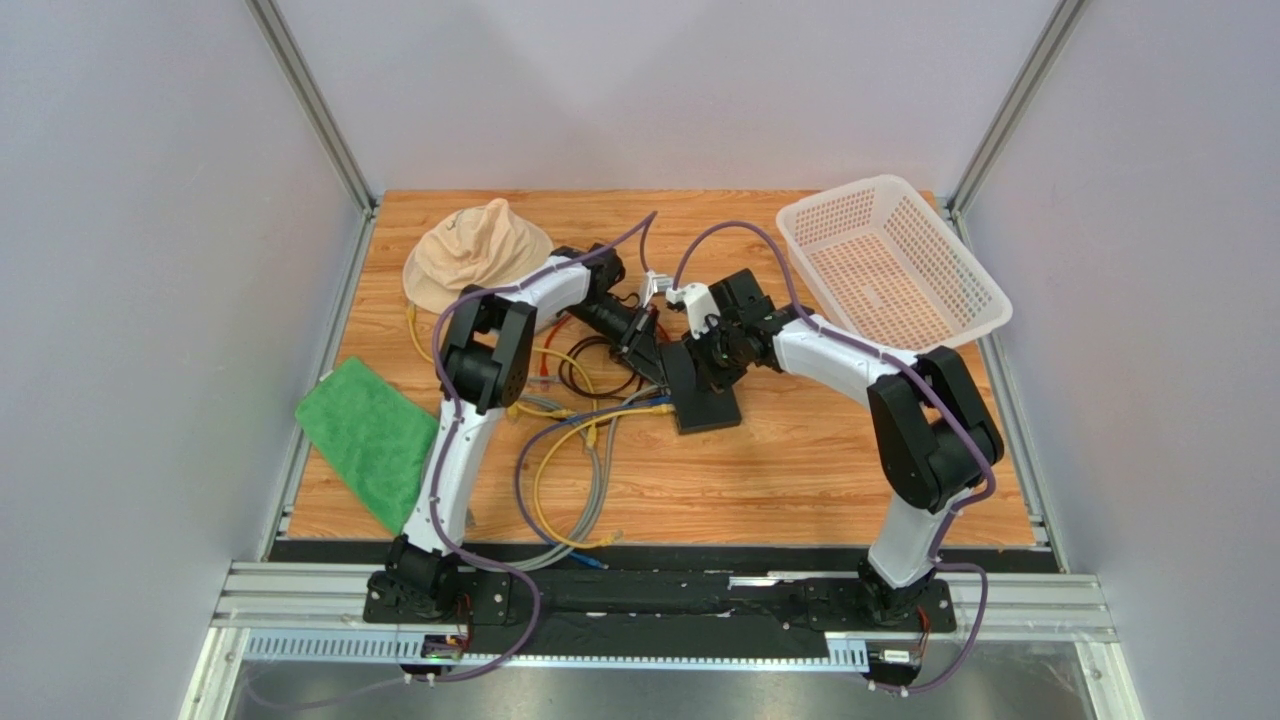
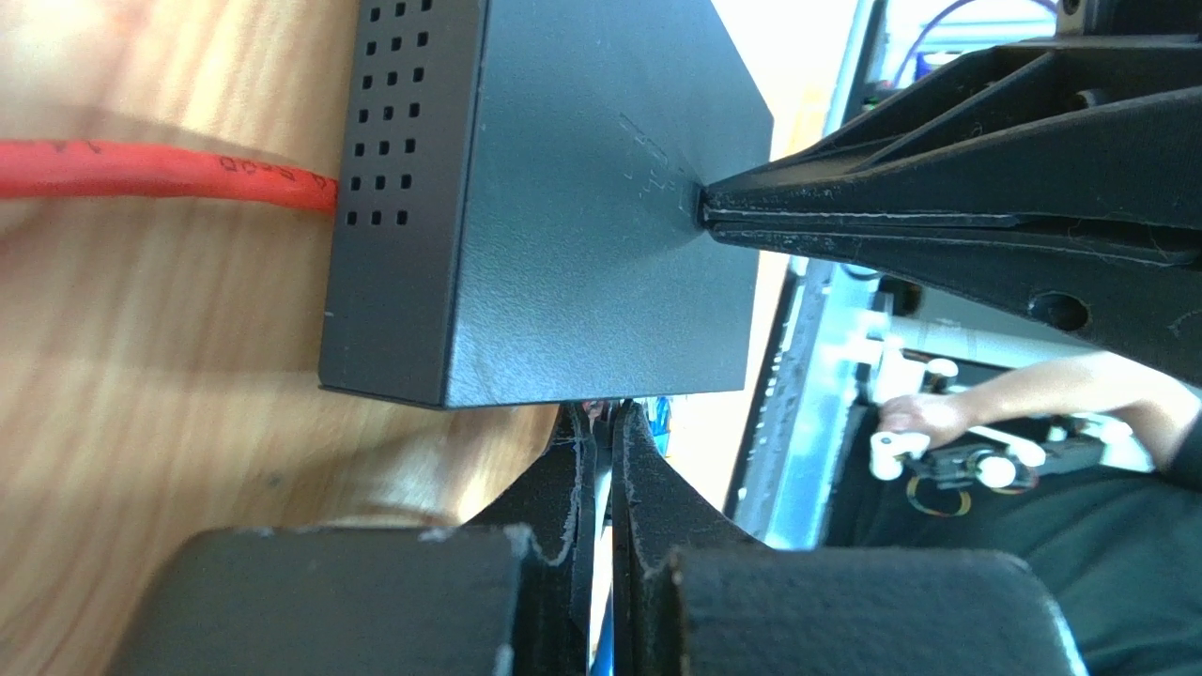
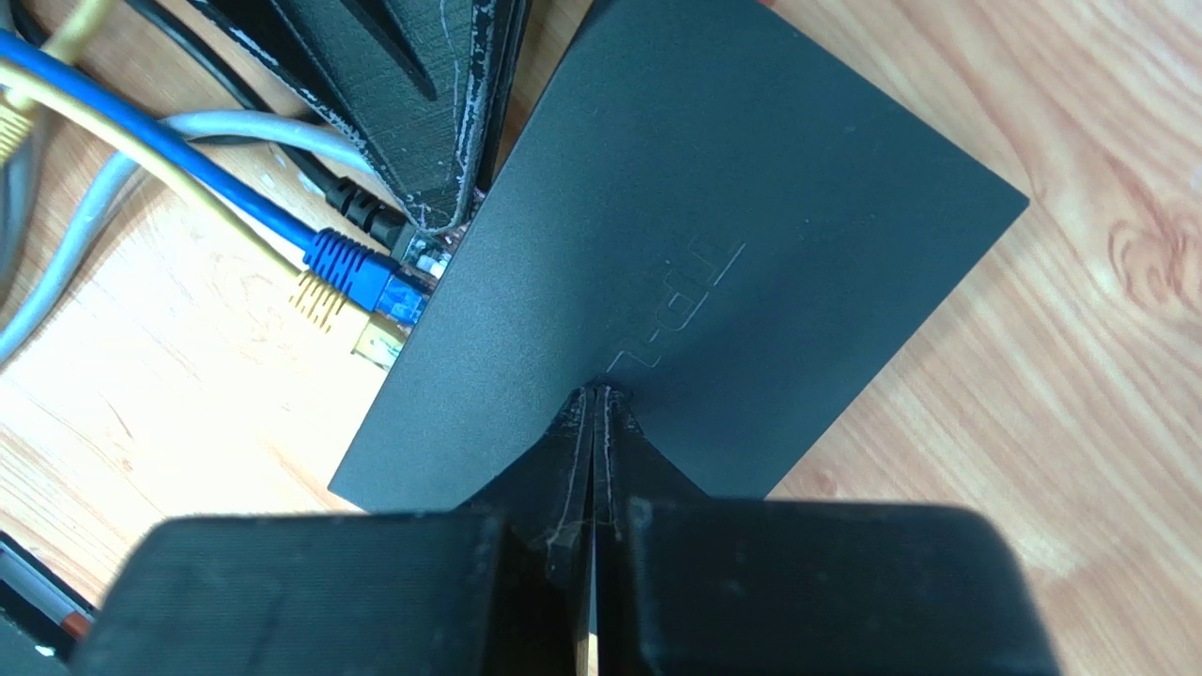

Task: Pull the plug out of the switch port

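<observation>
Right gripper (image 3: 593, 397) closed, tips pressing on switch (image 3: 790, 211) top. Left gripper (image 2: 600, 416) closed against its left port edge, can't tell if it grips anything

A robotics lab cell, this: plain grey panel walls (image 1: 135, 300) in aluminium framing (image 1: 313, 102), a wood-grain table (image 1: 812, 480), and the left arm (image 1: 451, 450) and right arm (image 1: 920, 435) bolted to a slotted rail (image 1: 301, 600) at the near edge.

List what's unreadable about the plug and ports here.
- Top view: the switch ports are too small, and the left jaws sit over them.
- Left wrist view: the port face lies behind the switch's edge and the shut left jaws; what they pinch is unclear. The red cable end is hidden behind the switch.
- Right wrist view: the left jaws cover the port beside the blue plug.
</observation>
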{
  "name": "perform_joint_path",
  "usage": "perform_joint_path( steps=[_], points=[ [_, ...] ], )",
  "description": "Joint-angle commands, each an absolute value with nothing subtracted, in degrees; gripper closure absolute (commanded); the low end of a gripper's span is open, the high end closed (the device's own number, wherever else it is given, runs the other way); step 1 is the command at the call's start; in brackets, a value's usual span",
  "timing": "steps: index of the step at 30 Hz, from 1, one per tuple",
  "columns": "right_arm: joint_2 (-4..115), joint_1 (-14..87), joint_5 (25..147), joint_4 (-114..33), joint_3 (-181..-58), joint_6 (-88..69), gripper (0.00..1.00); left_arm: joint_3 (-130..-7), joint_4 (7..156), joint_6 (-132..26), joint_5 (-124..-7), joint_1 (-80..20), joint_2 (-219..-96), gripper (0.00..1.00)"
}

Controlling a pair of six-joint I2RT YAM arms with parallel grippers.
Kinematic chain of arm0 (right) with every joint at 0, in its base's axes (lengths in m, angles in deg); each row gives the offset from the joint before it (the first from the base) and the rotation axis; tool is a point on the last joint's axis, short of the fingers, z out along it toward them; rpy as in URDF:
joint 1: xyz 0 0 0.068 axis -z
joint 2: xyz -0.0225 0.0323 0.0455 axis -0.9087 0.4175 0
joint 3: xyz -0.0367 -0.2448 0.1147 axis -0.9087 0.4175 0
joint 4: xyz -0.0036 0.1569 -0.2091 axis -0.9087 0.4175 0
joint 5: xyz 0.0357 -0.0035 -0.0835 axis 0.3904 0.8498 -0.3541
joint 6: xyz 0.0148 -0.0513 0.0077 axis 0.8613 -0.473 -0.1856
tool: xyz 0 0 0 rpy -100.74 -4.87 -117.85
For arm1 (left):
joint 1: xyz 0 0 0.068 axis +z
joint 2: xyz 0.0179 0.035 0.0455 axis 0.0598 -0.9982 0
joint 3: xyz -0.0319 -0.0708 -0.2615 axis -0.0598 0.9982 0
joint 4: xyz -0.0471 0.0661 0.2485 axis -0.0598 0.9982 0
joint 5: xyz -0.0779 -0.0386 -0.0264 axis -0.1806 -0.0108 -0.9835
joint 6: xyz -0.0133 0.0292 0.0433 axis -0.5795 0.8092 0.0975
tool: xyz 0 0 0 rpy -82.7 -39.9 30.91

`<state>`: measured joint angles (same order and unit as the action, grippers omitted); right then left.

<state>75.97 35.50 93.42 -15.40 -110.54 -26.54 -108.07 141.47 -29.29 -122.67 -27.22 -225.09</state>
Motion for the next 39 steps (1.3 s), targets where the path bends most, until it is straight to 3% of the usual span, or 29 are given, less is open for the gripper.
perform_joint_path(
  steps=[1,6,15,20,31,35,39],
  points=[
    [79.27,35.53,91.82,-11.63,-110.53,-27.59,1.0,-110.71,147.05,-22.26,-120.59,-24.88,-223.75,1.0],
    [79.27,35.53,91.91,-11.63,-110.44,-27.68,1.0,-101.65,146.78,-20.42,-123.57,-27.07,-223.04,1.0],
    [80.32,35.53,92.78,-11.19,-110.88,-27.5,1.0,-104.54,145.03,-26.39,-123.76,-22.94,-223.22,1.0],
    [80.94,35.35,93.14,-10.84,-111.23,-27.77,1.0,-99.8,144.77,-23.49,-119.89,-24.69,-221.02,1.0],
    [79.89,35.35,92.79,-11.19,-110.36,-27.85,1.0,-111.4,152.93,-20.95,-115.23,-21.8,-221.9,1.0],
    [79.27,35.18,92.61,-11.72,-109.74,-27.85,1.0,-113.24,153.3,-20.23,-112.5,-19.69,-216.91,1.0],
    [79.27,35.27,92.61,-11.72,-109.91,-27.85,1.0,-116.05,152.15,-18.31,-102.35,-17.49,-211.89,1.0]
  ],
)
